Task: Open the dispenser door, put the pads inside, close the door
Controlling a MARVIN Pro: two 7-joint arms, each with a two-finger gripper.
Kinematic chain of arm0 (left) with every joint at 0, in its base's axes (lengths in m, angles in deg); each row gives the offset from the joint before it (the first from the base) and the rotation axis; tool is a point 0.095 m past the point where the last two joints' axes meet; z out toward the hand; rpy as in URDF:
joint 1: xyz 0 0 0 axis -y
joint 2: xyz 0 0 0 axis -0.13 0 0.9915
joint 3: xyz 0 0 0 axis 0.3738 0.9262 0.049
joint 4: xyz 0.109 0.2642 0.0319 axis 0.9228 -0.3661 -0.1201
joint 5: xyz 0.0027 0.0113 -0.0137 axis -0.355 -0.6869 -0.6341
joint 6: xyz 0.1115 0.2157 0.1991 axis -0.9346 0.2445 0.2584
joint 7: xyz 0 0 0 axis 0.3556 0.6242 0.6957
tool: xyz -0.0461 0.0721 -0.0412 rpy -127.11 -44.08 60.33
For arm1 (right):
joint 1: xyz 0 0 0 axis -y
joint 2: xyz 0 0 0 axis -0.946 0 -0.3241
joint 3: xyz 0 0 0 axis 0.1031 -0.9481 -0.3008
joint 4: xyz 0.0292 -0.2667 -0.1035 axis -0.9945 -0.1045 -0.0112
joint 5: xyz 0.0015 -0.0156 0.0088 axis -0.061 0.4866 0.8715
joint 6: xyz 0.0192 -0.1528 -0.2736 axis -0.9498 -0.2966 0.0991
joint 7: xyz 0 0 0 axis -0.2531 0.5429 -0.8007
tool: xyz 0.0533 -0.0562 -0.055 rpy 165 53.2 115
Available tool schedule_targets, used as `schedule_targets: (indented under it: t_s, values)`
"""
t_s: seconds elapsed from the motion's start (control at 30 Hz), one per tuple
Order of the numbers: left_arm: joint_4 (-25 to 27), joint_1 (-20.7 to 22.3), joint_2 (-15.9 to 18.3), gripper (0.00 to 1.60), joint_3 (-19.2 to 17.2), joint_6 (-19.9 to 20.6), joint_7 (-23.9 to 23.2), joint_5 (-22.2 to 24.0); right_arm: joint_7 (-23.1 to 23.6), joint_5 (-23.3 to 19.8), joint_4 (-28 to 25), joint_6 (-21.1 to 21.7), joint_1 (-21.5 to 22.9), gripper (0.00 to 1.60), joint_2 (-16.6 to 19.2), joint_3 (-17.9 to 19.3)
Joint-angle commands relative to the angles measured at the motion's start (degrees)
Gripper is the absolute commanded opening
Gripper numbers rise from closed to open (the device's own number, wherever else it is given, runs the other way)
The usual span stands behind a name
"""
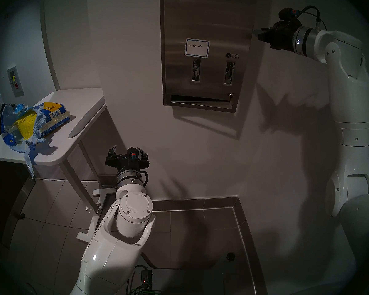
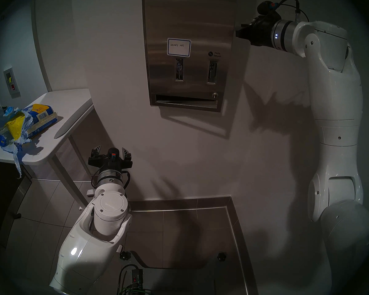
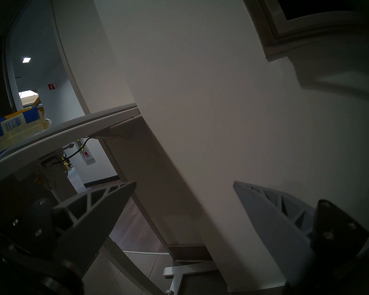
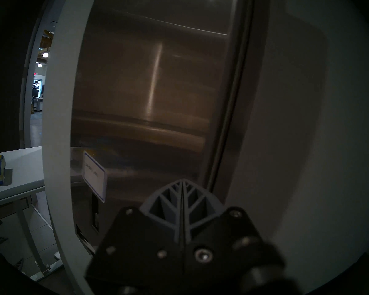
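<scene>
1. White wall point(image 1: 200, 149) and grey floor tiles point(image 1: 51, 213) fill this dim room.
2. Up high, the right gripper point(image 4: 183, 181) is squeezed tight on nothing, near the right edge of the dispenser door point(image 1: 207, 22).
3. Down low, the left gripper point(image 1: 127, 150) is spread wide and empty.
4. Farther left, the pads point(image 1: 27, 126) poke out of a torn blue pack point(image 1: 49, 117) on the tabletop point(image 1: 77, 109).

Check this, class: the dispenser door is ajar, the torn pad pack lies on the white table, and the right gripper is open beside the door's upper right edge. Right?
One error: the right gripper is shut, its fingers pressed together in the right wrist view. The dispenser door is ajar, and the torn pad pack lies on the white table.
</scene>
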Motion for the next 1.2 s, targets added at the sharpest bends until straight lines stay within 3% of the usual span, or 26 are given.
schedule_targets:
  t_s: [0.0, 0.33, 0.73, 1.17]
  values:
    - [1.3, 1.9, 0.1, 1.60, -0.2, -1.1, 0.6, -0.7, 1.4, -0.2, -0.3, 0.2, 5.9, 0.00, 0.9, -0.6]
    - [1.2, 2.0, 0.3, 1.60, 0.0, -1.3, 1.0, -0.5, 2.7, -0.3, 1.0, 0.1, 6.5, 0.00, 1.6, -1.7]
    - [1.2, 2.1, 0.6, 1.60, 0.2, -1.4, 1.3, -0.3, 0.2, 3.2, 4.8, -7.3, 4.0, 0.00, -0.4, -4.8]
    - [1.1, 2.2, 0.7, 1.60, 0.3, -1.4, 1.5, -0.2, -1.3, 4.3, 6.9, -10.2, 3.2, 0.00, -2.0, -5.7]
